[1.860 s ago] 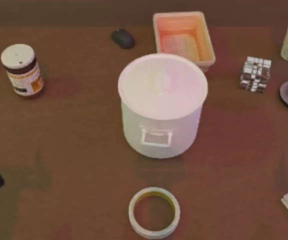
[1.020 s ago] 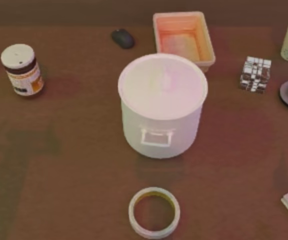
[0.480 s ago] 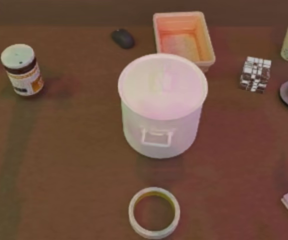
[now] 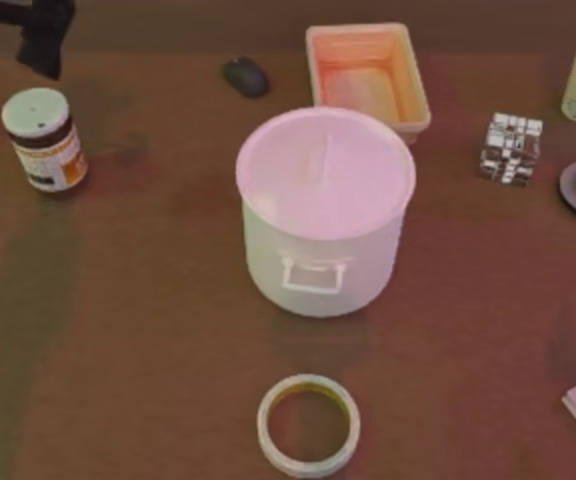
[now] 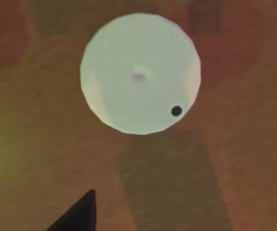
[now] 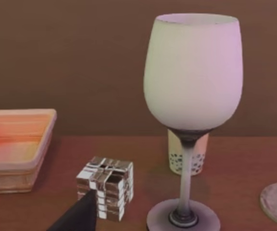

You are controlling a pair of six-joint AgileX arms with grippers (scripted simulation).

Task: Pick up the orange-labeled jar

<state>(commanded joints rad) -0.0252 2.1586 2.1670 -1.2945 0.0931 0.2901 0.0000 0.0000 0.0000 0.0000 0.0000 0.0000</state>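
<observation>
Since a moment ago my left gripper (image 4: pixel 38 35) has swung in behind the orange-labeled jar (image 4: pixel 45 140), grip unreadable and empty; descending off-centre could topple it.

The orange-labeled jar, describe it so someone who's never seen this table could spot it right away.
Start from the big white bucket at the table's centre and look to the far left edge. There the orange-labeled jar stands upright, alone. It is small, with a white round cap, a dark brown band and an orange-and-white label.
</observation>
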